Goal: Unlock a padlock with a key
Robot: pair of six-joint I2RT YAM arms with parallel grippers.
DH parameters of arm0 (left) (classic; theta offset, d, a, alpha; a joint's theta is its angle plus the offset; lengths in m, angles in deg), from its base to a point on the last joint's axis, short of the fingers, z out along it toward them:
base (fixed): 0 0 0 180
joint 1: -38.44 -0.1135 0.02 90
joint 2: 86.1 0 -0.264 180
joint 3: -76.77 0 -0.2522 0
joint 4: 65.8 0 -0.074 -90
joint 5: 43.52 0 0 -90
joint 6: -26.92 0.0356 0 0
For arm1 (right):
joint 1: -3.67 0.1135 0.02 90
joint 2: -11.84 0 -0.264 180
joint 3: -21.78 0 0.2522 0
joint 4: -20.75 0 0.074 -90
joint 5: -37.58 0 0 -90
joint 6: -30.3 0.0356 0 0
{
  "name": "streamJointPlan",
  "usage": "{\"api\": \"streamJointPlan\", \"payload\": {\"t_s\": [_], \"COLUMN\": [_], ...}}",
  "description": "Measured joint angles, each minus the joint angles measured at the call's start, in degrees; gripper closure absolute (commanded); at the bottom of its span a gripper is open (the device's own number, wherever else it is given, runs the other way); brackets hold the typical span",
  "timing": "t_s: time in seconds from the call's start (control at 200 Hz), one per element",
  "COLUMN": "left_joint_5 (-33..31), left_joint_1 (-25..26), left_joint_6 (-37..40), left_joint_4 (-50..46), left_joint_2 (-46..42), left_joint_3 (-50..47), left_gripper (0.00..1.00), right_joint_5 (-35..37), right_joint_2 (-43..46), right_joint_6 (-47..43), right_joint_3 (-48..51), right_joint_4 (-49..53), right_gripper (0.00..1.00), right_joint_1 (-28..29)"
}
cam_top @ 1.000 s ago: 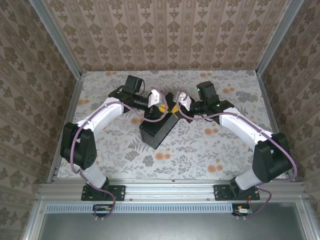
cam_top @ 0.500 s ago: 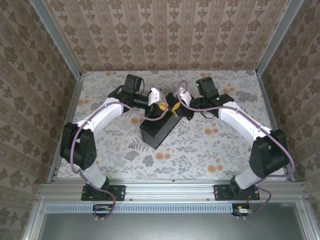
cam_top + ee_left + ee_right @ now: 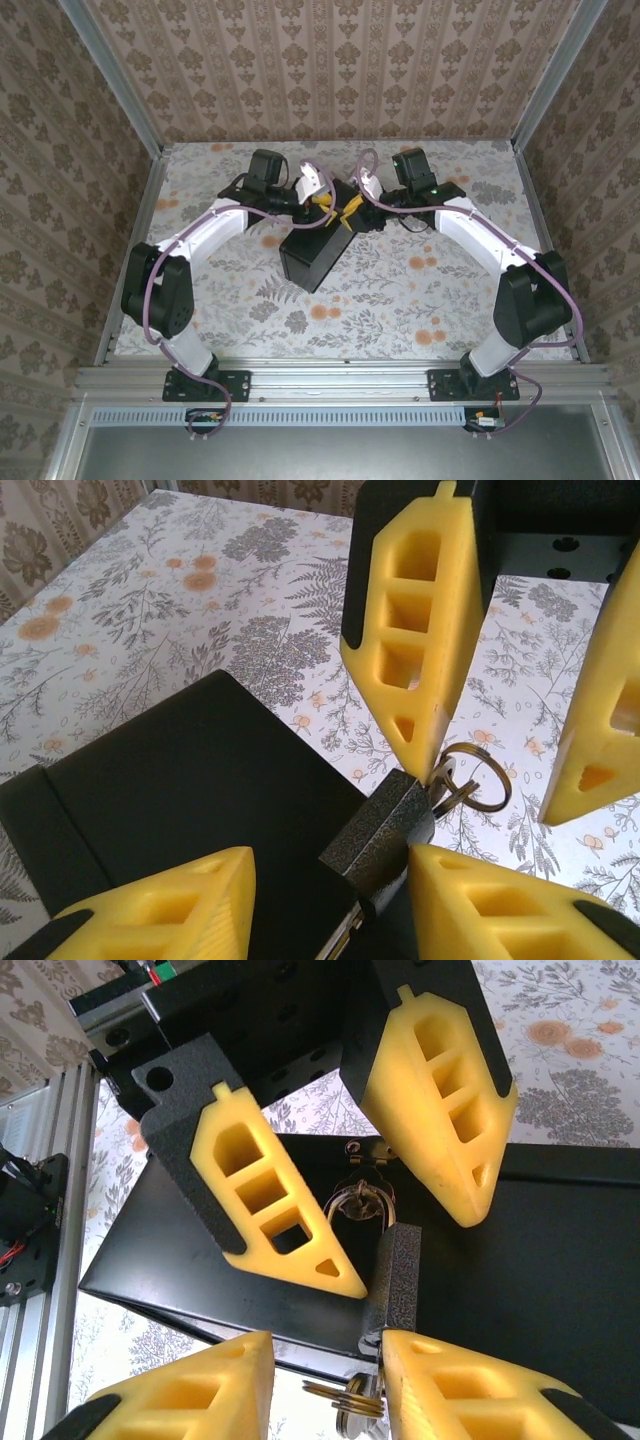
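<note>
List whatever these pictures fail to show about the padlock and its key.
1. The key, left wrist view: its blade and the keyhole sit behind a fingertip of the right gripper and the padlock.
2. Shackle, right wrist view: partly behind a finger of the left gripper; locked or released, cannot tell.
3. Top external view: padlock and key too small, crowded by both grippers.

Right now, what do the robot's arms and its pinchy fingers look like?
The left arm and right arm both have white curved shells with chunky black joints, and a purple cable runs along each. The fingers are yellow wedges with hollow square windows and black backs.
</note>
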Motion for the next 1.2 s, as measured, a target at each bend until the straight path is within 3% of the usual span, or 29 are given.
{"api": "streamJointPlan", "payload": {"t_s": [0.535, 0.84, 1.195], "left_joint_5": [-1.6, -17.1, -27.0], "left_joint_1": [-6.8, -7.1, -4.1], "left_joint_6": [-11.3, -21.4, -26.1], "left_joint_4": [5.9, 5.5, -1.4], "left_joint_2": [-7.3, -10.3, -17.0], "left_joint_3": [-1.9, -8.5, -12.7], "left_gripper": [0.45, 0.44, 0.45], "right_joint_5": [-1.4, 1.9, 4.3], "right_joint_2": [-4.4, -4.4, -6.3], "right_joint_6": [5.6, 5.0, -3.6], "right_joint_3": [-0.4, -3.5, -5.2], "right_joint_4": [-5.4, -5.6, -2.9], "right_gripper": [0.54, 0.38, 0.37], "right_joint_1": [-0.5, 1.1, 1.7]}}
